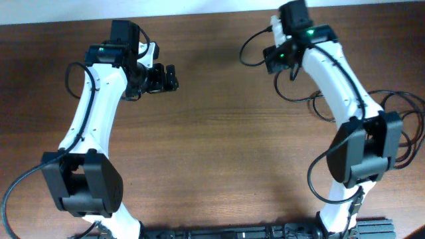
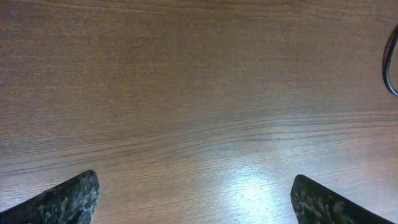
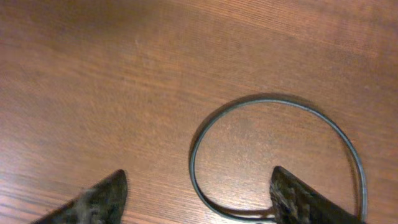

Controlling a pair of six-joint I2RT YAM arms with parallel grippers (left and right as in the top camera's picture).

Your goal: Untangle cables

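Observation:
A thin black cable (image 1: 242,53) curls in a loop on the brown table, just left of my right gripper (image 1: 275,60) at the back right. More cable (image 1: 292,98) trails on toward the right arm. In the right wrist view the cable loop (image 3: 273,99) lies flat on the wood, and its lower end runs between the fingers toward the right finger (image 3: 305,199). The right gripper (image 3: 199,172) is open there and grips nothing. My left gripper (image 1: 171,78) hovers at the back left. It (image 2: 194,180) is wide open over bare wood, with a bit of cable (image 2: 388,62) at the right edge.
The wooden table (image 1: 219,146) runs across the whole view. Thicker black robot wires (image 1: 405,126) loop beside the right arm's base. The left arm's wire (image 1: 20,179) curves by its base at the front left. A black rail (image 1: 252,234) lines the front edge.

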